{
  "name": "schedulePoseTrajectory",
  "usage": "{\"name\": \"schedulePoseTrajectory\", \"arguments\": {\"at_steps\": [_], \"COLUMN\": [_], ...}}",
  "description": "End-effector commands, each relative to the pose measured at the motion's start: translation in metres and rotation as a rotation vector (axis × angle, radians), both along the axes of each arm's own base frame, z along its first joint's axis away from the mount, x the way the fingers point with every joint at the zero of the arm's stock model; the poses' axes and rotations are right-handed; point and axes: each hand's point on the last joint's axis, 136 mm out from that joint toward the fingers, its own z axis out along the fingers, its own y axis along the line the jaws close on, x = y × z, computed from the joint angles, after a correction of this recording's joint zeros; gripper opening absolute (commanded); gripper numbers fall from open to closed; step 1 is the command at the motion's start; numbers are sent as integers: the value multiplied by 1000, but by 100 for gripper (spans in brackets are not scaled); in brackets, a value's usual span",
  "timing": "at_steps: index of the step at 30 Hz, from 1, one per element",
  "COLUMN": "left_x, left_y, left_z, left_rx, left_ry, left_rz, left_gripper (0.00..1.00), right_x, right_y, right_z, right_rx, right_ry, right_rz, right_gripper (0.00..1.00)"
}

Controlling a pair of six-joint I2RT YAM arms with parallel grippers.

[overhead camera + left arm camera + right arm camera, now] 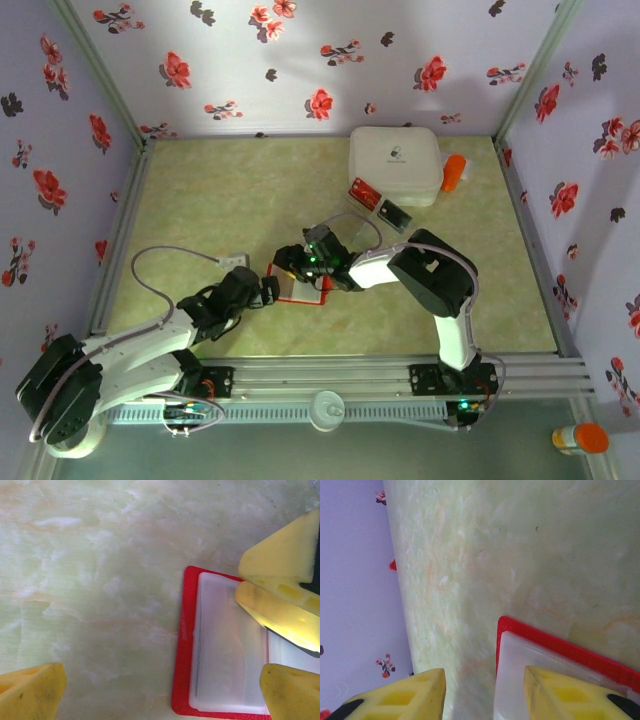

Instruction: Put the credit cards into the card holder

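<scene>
The card holder (301,293) lies open on the table, red-bordered with pale pockets (225,650), its corner also in the right wrist view (555,642). My left gripper (268,292) (162,695) is open at its left edge, one finger over the table and one over the pocket. My right gripper (296,262) (487,695) is open over its far end, with one yellow finger (570,692) above the pale pocket and nothing held. Its fingers (280,612) reach into the left wrist view. A red credit card (362,192) and a dark one (394,214) lie at the back right.
A white square box (395,163) stands at the back right with an orange object (454,172) beside it. Flowered walls and metal rails enclose the marble-patterned table (220,200). A cable (175,255) loops from the left arm over the table.
</scene>
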Motion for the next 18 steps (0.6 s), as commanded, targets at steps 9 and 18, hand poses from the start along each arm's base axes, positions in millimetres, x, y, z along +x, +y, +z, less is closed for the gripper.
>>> {"name": "schedulePoseTrajectory", "arguments": {"at_steps": [9, 18], "left_x": [-1, -4], "left_y": [2, 9], "left_z": [-23, -37], "left_rx": [77, 123], "left_ry": [34, 67], "left_rz": [-24, -12], "left_gripper": [100, 100], "right_x": [1, 1], "right_y": [4, 0], "right_z": [3, 47], "right_rx": [19, 49], "right_ry": [9, -67], "right_rz": [-11, 15], "right_gripper": [46, 47]}}
